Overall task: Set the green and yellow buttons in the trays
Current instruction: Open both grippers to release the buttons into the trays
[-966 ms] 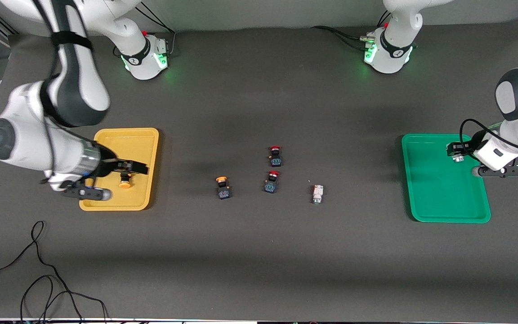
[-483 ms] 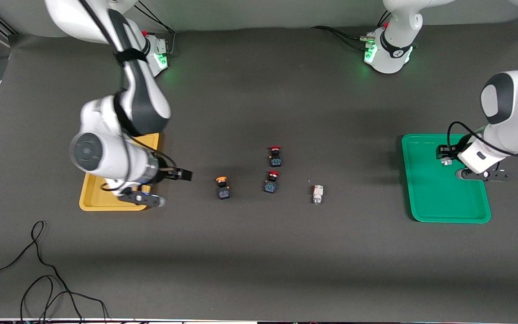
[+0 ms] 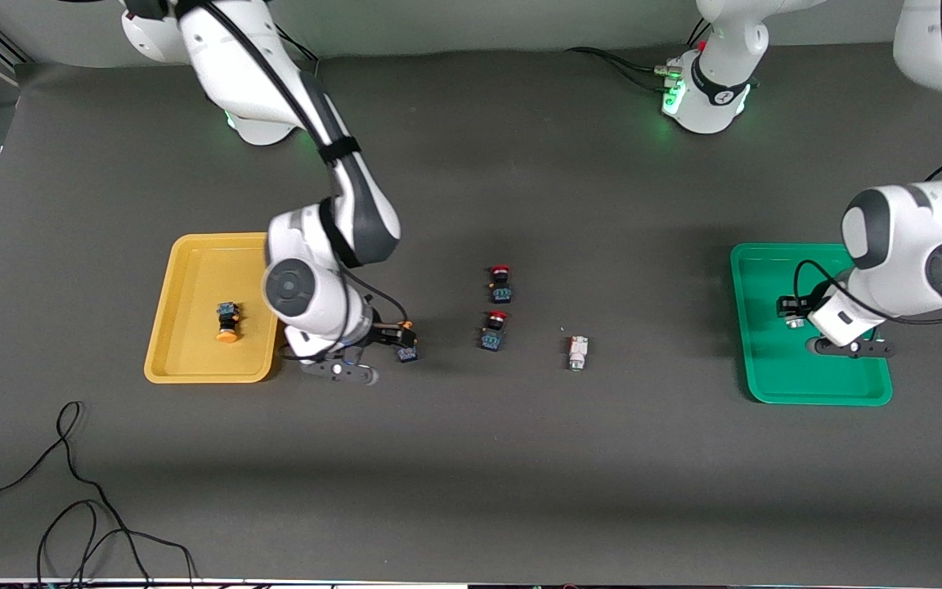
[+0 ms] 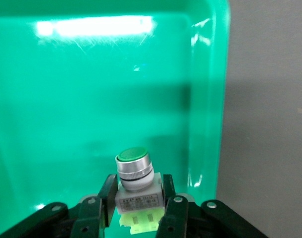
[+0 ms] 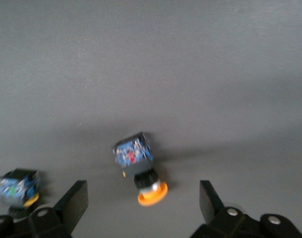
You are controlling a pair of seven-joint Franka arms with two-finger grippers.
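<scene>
Done: one yellow button [image 3: 227, 322] lies in the yellow tray [image 3: 193, 372], cap toward the front camera.
In hand: left gripper [image 4: 136, 208] over the green tray [image 3: 814, 393], jaws clamped on a green button [image 4: 135, 179]; cap points into the tray, not yet set down. Judged approx. one release from done.
In reach: right gripper [image 5: 141, 203] is low over the 2nd yellow button [image 5: 139, 171] on the counter [image 3: 471, 474], just beside the yellow tray toward the left arm's end. Jaws apart, one each side of the button, not touching as far as the right wrist view shows.
Left: 2nd green button [image 3: 576, 352], whitish, lies on the counter between the red pair and the green tray, untouched. So approx. 1 of 4 placed, 2 in progress, 1 waiting (judgement).
Others: two red buttons [image 3: 499, 283] and [image 3: 493, 330] stand mid-counter, one nearer the front camera than the other; not for the trays. Black cable [image 3: 70, 491] loops on the counter near the front camera at the right arm's end.
In the way: nothing blocks either tray. Nearer red button sits between the 2nd yellow and the whitish one, near both; a wide sweep could knock it (judgement). Dark blue-faced block [image 5: 17, 187] beside the right gripper in the wrist view; cannot tell what it is.
</scene>
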